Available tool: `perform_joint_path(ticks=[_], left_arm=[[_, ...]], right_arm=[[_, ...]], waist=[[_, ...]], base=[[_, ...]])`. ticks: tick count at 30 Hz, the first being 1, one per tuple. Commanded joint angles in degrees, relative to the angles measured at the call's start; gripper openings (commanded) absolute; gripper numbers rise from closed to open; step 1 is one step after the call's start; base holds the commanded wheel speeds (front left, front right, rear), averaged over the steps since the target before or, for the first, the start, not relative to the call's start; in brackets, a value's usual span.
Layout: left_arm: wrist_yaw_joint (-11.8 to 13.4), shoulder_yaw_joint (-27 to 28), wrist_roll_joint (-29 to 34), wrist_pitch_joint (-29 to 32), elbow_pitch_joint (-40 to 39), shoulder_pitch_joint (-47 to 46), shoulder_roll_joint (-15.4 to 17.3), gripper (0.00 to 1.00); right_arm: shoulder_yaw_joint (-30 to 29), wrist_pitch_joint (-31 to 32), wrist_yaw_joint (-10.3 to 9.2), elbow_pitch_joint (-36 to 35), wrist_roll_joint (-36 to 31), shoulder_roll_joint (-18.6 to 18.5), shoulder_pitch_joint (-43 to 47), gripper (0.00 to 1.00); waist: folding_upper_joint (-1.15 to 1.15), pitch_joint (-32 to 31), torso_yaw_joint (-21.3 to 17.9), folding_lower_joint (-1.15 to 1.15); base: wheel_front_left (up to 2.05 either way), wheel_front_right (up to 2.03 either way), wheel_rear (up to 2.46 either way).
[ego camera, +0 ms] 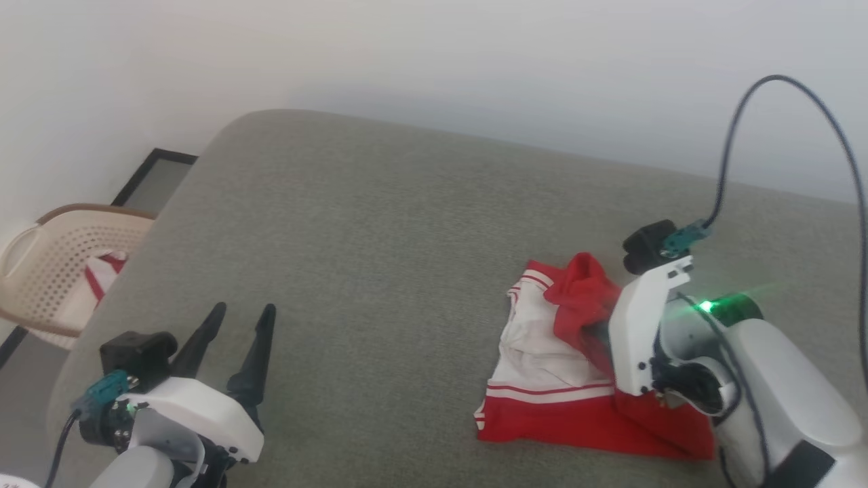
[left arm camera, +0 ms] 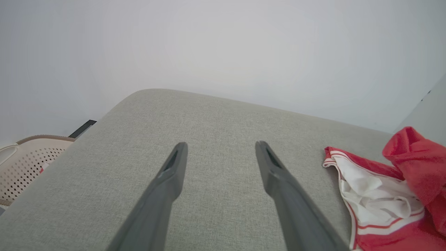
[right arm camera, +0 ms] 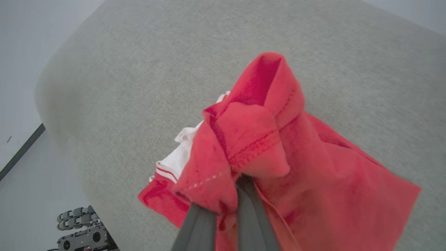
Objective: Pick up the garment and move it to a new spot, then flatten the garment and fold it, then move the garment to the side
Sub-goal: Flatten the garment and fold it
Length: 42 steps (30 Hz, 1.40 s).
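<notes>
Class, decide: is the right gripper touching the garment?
Touching. The right wrist view shows the right gripper, its fingers shut on a bunched red fold of the garment.

You face a plain white wall behind a wide grey upholstered surface with a rounded far-left corner. To your left a cream plastic basket with holes stands beside it, near a dark strip at the wall's foot. The light is soft and even.

Soft even daylight; faint shadows; wrist views edge-blurred.
</notes>
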Motion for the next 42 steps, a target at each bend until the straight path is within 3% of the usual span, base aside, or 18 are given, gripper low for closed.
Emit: perform_joint_path(ticks=[1,8,9,12,13,22,28,42], left_arm=[[-0.4,-0.3,0.0,0.2,0.4,-0.7,-0.3,1.0],[-1.4,-0.7,-0.4,-0.1,1.8,-2.2,-1.0,1.0],[-1.4,-0.6,-0.5,-0.2,2.0,-2.2,-0.9,1.0],[-1.4,-0.3,-0.8,-0.4,2.3,-1.9,-0.7,1.0],[-1.4,-0.2,-0.8,-0.6,2.4,-1.7,-0.7,1.0],[-0.9,1.3,-1.3,-1.8,2.4,0.0,0.1,1.0],[-0.6,1.9,-0.9,-2.2,2.1,1.1,0.8,1.0],[0.8,4.0,-0.6,-3.4,0.8,4.7,2.3,1.0]], right_arm=[[0.4,-0.7,-0.05,1.2,-0.5,0.6,-0.8,0.0],[3.1,-3.6,-0.04,9.2,-2.2,3.0,-3.8,0.0],[3.3,-4.2,-0.04,10.2,-2.4,3.3,-4.2,0.14],[4.2,-5.3,-0.04,12.6,-2.6,4.1,-5.1,0.93],[4.3,-5.8,-0.04,12.9,-2.1,4.4,-5.4,1.0],[6.6,-8.1,-0.04,13.0,0.6,3.3,-7.2,1.0],[7.0,-11.0,-0.04,9.9,1.6,0.3,-6.4,1.0],[-0.3,-21.9,-0.04,3.5,-1.1,-6.2,0.1,1.0]], waist=[[0.0,-0.2,1.1,0.0],[0.0,-0.3,2.4,0.0],[0.0,-0.2,2.3,0.0],[0.0,-0.3,1.9,0.0],[0.0,-0.3,1.6,0.0],[0.0,-0.5,-2.2,0.0],[0.0,-1.1,-5.2,0.0],[0.0,-2.1,-12.3,0.0]], base=[[0.0,0.0,0.0],[0.0,0.0,0.0],[0.0,0.0,0.0],[0.0,0.0,0.0],[0.0,0.0,0.0],[0.0,0.0,0.0],[0.0,0.0,0.0],[0.0,0.0,0.0]])
